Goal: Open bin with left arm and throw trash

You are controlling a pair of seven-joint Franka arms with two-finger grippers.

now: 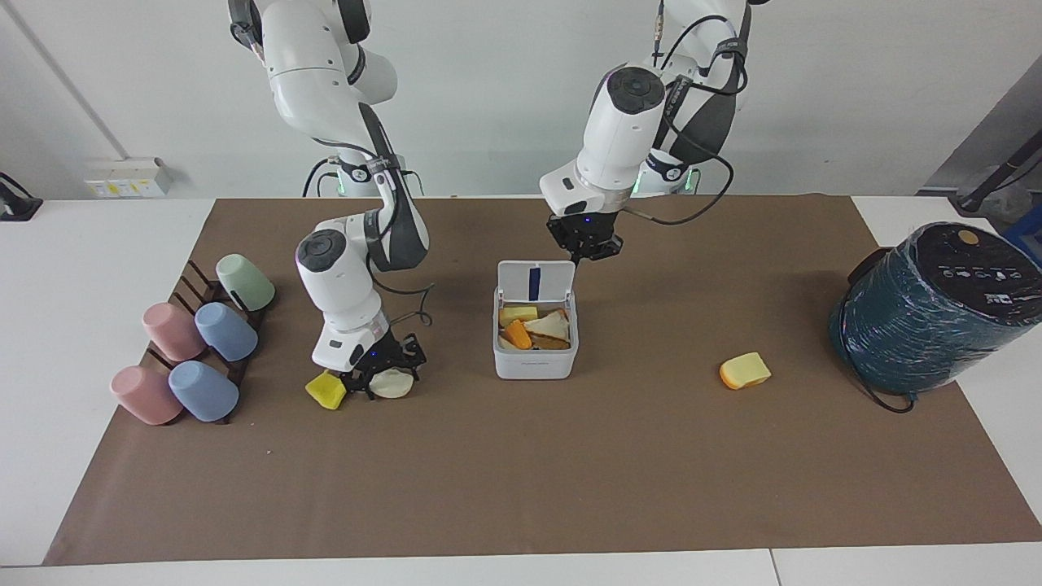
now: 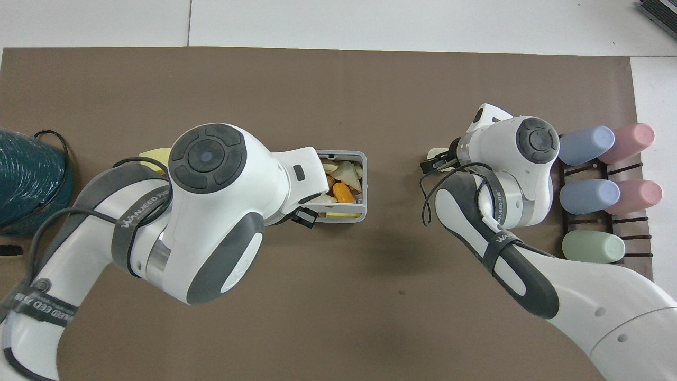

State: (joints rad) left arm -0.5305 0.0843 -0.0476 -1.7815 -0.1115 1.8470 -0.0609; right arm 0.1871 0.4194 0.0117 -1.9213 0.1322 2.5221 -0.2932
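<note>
We see the small white square bin [image 1: 535, 358] with rounded corners standing near the middle of the brown paper mat [image 1: 521, 472], its grey-rimmed hinged lid [image 1: 535, 283] swung up on the edge nearer to the robots, a blue strip showing on the inside. Yellow, orange and cream scraps already lie in the bin.

The left gripper [image 1: 584, 254] hangs in the air just above the raised lid's upper corner, its fingertips pressed together on nothing. In the overhead view the left arm covers much of the bin [image 2: 360, 214].

The right gripper [image 1: 383, 376] is down at the mat, toward the right arm's end of the table, with its fingers set around the cream-white lump of trash [image 1: 396, 384]. We cannot tell whether they already pinch it. The bright yellow jagged scrap [image 1: 325, 391] lies on the mat just beside the lump, toward the cup rack. The yellow wedge with an orange edge [image 1: 745, 371] lies well apart, toward the left arm's end, between the bin and the big dark teal round appliance [image 1: 928, 313].

Five pastel cups [image 1: 195, 342], pink, blue and green, rest on a dark wire rack at the right arm's end.
</note>
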